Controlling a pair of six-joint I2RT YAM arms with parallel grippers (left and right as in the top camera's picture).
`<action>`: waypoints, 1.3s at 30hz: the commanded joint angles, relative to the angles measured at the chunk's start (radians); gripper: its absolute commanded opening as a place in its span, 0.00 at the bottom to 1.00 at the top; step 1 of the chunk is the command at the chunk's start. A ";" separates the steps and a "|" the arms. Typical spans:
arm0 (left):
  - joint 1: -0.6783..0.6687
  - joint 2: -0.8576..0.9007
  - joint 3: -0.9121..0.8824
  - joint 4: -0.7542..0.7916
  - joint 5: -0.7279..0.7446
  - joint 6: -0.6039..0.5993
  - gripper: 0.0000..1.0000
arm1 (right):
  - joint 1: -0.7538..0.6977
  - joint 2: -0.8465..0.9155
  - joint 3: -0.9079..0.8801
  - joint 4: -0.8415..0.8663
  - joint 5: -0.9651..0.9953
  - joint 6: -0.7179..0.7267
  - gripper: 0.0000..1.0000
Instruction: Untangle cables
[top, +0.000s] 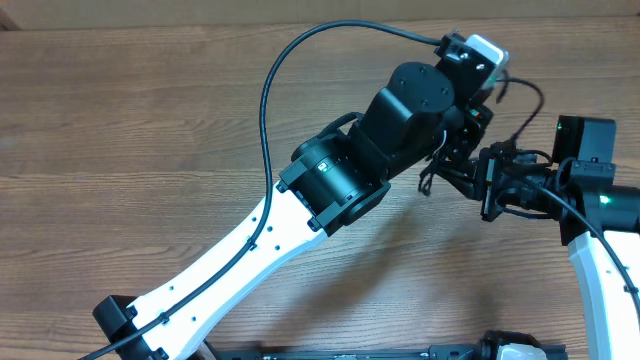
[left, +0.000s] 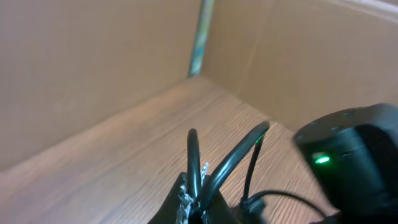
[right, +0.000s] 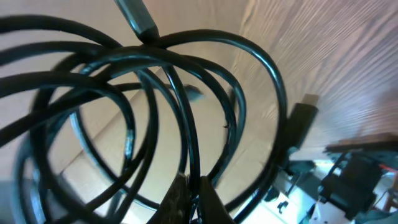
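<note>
Where your two arms meet, toward 2 o'clock on the tabletop (top: 150, 120), the cables (right: 184, 124) gather as a bundle of overlapping black loops. Your left end effector (left: 196, 208) is clamped on strands that rise toward 12 o'clock in its wrist view. Your right end effector (right: 191, 202) pinches one strand of the loops.

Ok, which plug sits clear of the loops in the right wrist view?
The plug at the right, outside the coil; the top plug meets the crossing loops.
</note>
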 joint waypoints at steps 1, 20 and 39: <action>0.011 -0.001 0.013 -0.033 -0.078 -0.050 0.04 | 0.004 0.002 0.019 0.000 0.091 -0.066 0.04; 0.018 -0.001 0.013 -0.225 -0.166 -0.099 0.04 | 0.004 -0.021 0.019 0.035 0.100 -0.145 0.04; 0.031 -0.020 0.013 -0.094 -0.156 -0.142 0.04 | 0.004 -0.029 0.019 0.000 0.182 -0.179 0.46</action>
